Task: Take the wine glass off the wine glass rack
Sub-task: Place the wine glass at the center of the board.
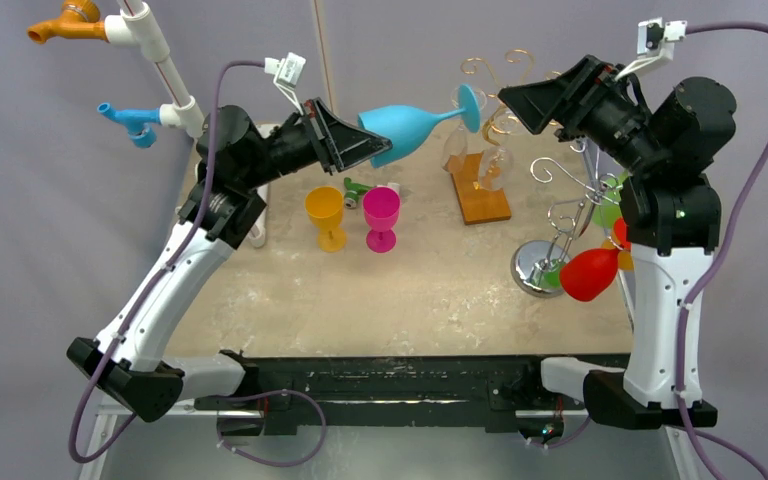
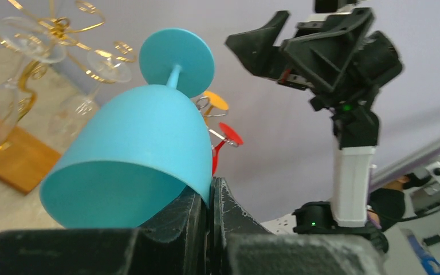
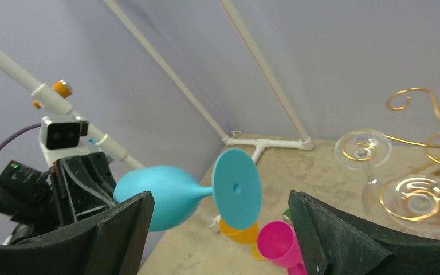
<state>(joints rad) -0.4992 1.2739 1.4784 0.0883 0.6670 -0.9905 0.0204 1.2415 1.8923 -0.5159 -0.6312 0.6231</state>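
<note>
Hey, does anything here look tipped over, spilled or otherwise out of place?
The blue wine glass lies sideways in mid-air, its bowl rim pinched by the left pincer, its foot toward the open right pincer. Nothing looks spilled or broken; the yellow glass and pink glass stand upright.

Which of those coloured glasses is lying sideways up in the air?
The blue wine glass, gripped at its rim by the left gripper, stem pointing sideways. The orange glass and pink glass stand upright on the table.
</note>
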